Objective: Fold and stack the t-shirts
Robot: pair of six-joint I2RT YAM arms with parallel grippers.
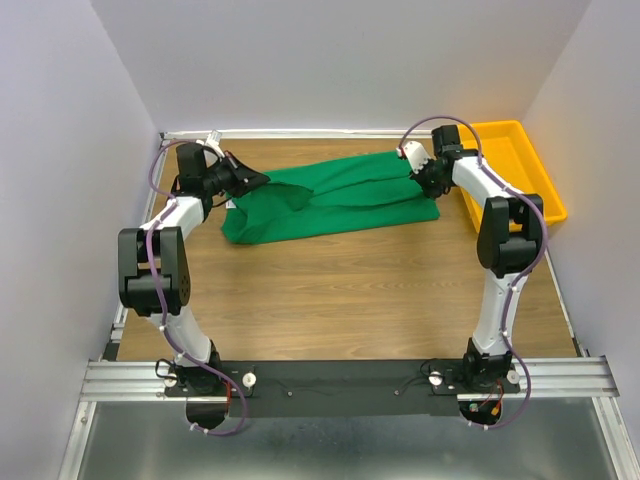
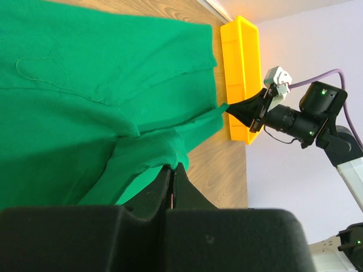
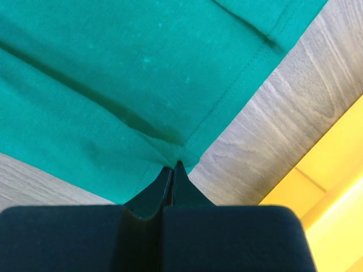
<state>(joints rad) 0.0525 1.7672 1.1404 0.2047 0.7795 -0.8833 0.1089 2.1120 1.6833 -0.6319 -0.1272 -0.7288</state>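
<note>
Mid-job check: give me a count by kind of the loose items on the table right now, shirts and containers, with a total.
green t-shirt: 1
yellow tray: 1
Total: 2

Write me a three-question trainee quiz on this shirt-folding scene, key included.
1. True or false: the left gripper is shut on the green t-shirt.
2. The yellow tray sits: A) by the left arm; B) at the far right, near the right gripper; C) on top of the shirt.
3. How many t-shirts are in view?
Key: 1 true; 2 B; 3 one.
</note>
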